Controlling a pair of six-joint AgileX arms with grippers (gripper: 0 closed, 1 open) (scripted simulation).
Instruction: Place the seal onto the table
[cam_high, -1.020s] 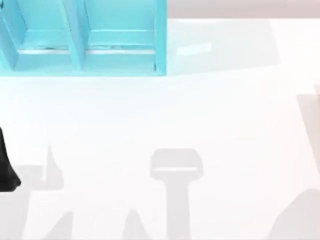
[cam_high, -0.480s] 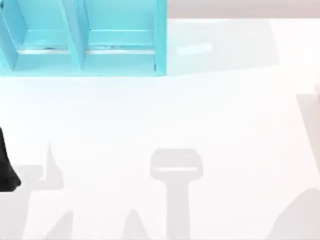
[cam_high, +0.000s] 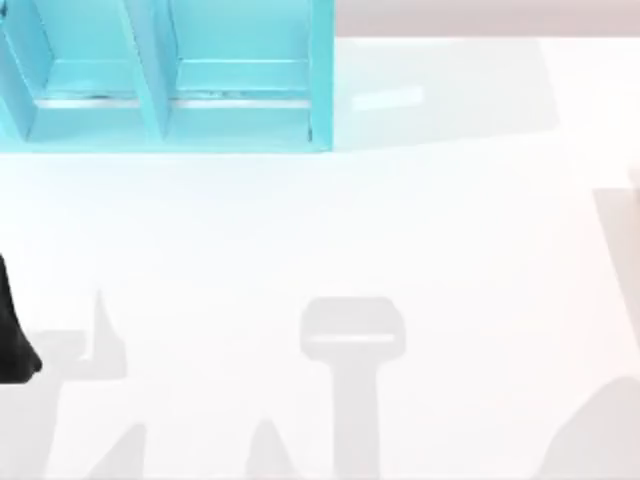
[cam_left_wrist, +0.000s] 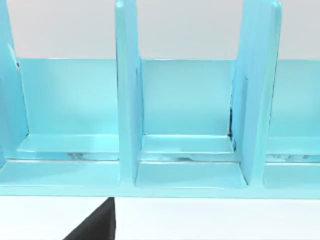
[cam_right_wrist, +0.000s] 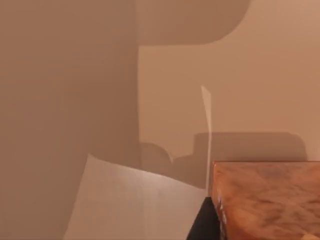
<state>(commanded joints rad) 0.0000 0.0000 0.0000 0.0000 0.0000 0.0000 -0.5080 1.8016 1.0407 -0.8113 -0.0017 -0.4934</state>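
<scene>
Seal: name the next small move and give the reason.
Probably bring the right arm inward over the bare table before any lowering. The right wrist view shows the seal close beside a black claw part, with no white tabletop plainly under it. The left arm sits at the table's left edge.

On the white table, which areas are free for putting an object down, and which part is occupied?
The table is bare from the front of the turquoise shelf unit down to the near edge, and across to the right side. The far-left corner is taken by the shelf unit. The left arm sits at the left edge, so that strip is tighter.
</scene>
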